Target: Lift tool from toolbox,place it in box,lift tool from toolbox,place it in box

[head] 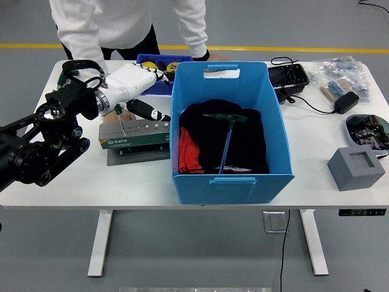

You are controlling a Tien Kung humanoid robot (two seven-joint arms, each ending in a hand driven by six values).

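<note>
Left hand [135,82] hovering over the toolbox [135,135]
Its fingers [146,111] are hanging apart, gripping nothing; one green-handled tool [226,129] is lying inside the blue box [231,176] on the desk [316,176]

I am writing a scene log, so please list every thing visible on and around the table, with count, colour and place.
blue box: one, table centre, holding black and red cloth
T-handle tool: one, green, lying in the box
tool rack: one, grey-green, left of the box
blue tray: one, far side, yellow items inside
black tray: one, right of the box
power adapter: one, black, right side
grey block: one, right near edge
person: one, white sleeves, far side
left hand: white, fingers open, over the tool rack
</note>
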